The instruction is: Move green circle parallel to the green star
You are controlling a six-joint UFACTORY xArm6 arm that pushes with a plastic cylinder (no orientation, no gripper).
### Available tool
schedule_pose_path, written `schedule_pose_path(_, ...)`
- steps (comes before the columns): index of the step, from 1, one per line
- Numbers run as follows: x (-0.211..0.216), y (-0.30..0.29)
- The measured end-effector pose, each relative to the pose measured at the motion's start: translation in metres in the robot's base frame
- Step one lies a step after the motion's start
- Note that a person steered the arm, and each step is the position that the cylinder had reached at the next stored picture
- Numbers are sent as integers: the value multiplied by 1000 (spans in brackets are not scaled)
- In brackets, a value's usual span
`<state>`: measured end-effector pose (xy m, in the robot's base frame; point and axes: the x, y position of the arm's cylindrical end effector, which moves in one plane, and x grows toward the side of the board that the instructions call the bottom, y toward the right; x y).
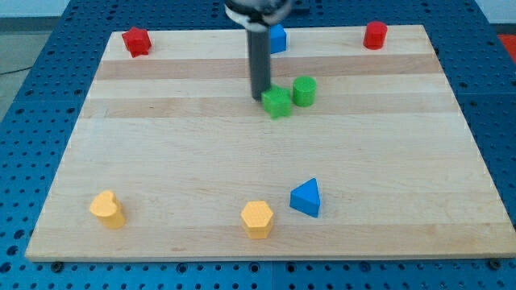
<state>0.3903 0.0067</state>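
Observation:
The green star (277, 102) lies on the wooden board (161, 161) a little above the middle. The green circle (304, 91) stands just to its right and slightly higher, close to it or touching. My tip (260, 97) is at the star's left edge, touching or nearly touching it. The dark rod rises from there to the view's top.
A red block (137, 41) is at the top left and a red cylinder (375, 35) at the top right. A blue block (278, 38) sits behind the rod. A yellow block (107, 209), a yellow hexagon (258, 219) and a blue triangle (306, 198) lie near the bottom.

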Motion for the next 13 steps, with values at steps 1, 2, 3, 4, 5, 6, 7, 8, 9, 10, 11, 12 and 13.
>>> schedule_pose_path(1,13,34)
schedule_pose_path(2,77,68)
schedule_pose_path(3,148,110)
schedule_pose_path(4,173,133)
schedule_pose_path(5,188,163)
schedule_pose_path(6,183,125)
schedule_pose_path(7,179,78)
schedule_pose_path(8,131,39)
schedule_pose_path(9,88,-30)
schedule_pose_path(10,138,48)
schedule_pose_path(11,200,51)
schedule_pose_path(12,158,-1)
schedule_pose_path(13,80,-72)
